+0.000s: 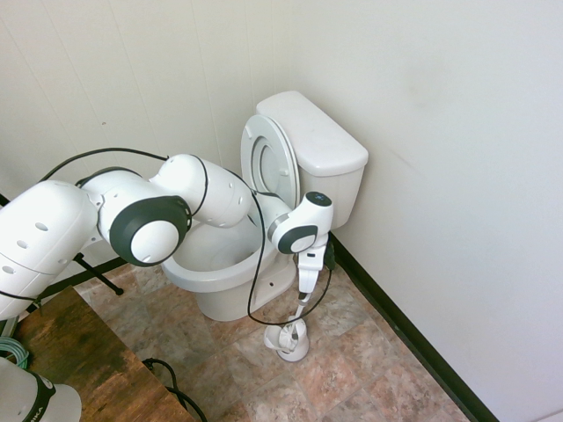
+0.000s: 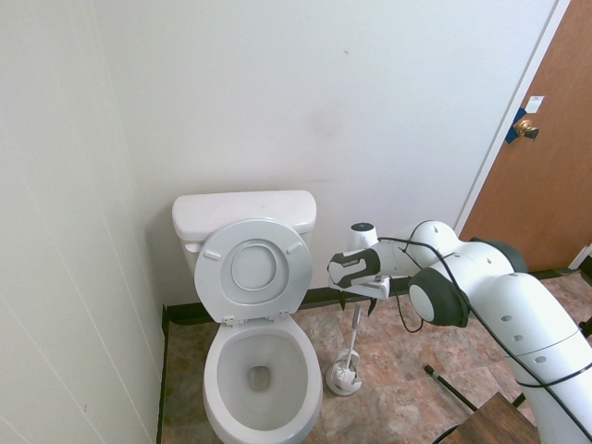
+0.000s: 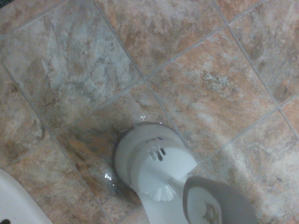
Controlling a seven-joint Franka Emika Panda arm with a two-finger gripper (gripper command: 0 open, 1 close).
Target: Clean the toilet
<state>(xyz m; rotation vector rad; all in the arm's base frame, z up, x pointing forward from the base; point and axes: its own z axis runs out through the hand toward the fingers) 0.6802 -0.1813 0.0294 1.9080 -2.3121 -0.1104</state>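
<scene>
wrist view: one brush holder (image 3: 149,163) (one brush (image 2: 352,338)), one toilet (image 2: 254,333); jaws apparently released above it.

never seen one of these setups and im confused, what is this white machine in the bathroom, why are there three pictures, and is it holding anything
The white machine is a robot arm with a two-finger gripper at its end, pointing down. Two pictures come from cameras set in the room on opposite sides, so the arm enters from the left in one and from the right in the other. The third comes from a camera on the arm's wrist, looking straight down at the tiled floor.

The toilet stands against the wall with its seat and lid raised. Beside it on the floor sits a small white holder with a toilet brush standing in it. The wrist view shows that holder from above.

The gripper is open and holds nothing. It hangs right at the top of the brush handle, so picking up the brush looks like the next step.
</scene>
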